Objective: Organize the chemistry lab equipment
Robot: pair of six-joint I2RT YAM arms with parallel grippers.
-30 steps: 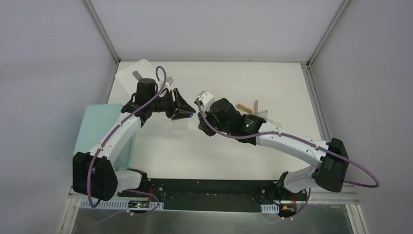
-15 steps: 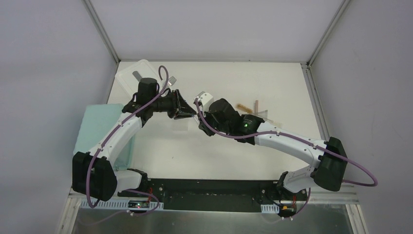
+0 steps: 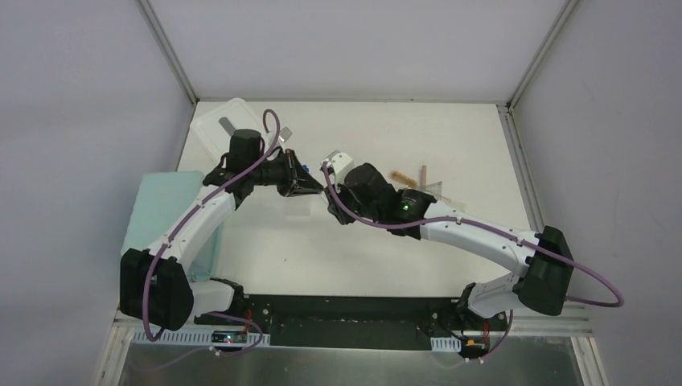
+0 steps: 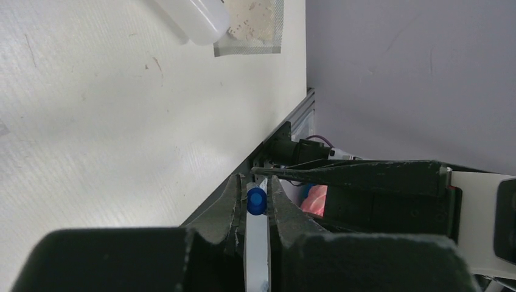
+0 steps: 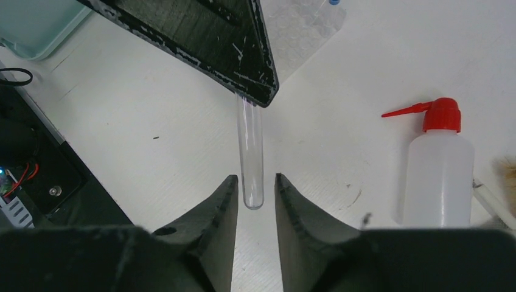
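A clear tube with a blue cap (image 4: 256,201) is held above the table between the two arms. My left gripper (image 4: 256,184) is shut on its capped end; the cap shows between the fingers. In the right wrist view the tube's (image 5: 250,152) round bottom end hangs between the tips of my right gripper (image 5: 255,182), which is open with a thin gap on each side of the glass. Seen from above, the left gripper (image 3: 309,186) and right gripper (image 3: 331,194) meet tip to tip. The white squeeze bottle with a red spout (image 5: 438,176) lies on its side to the right. A clear tube rack (image 5: 301,24) lies beyond.
A clear plastic container (image 3: 225,129) sits at the back left. The pale teal bin (image 3: 165,217) is at the left edge. Wooden-handled tools (image 3: 410,175) lie behind the right arm. The squeeze bottle (image 3: 338,163) is under the right arm.
My left gripper has closed onto the tube's capped end. My right gripper's jaws have parted slightly off the tube's bottom. Both arms stayed almost in place.
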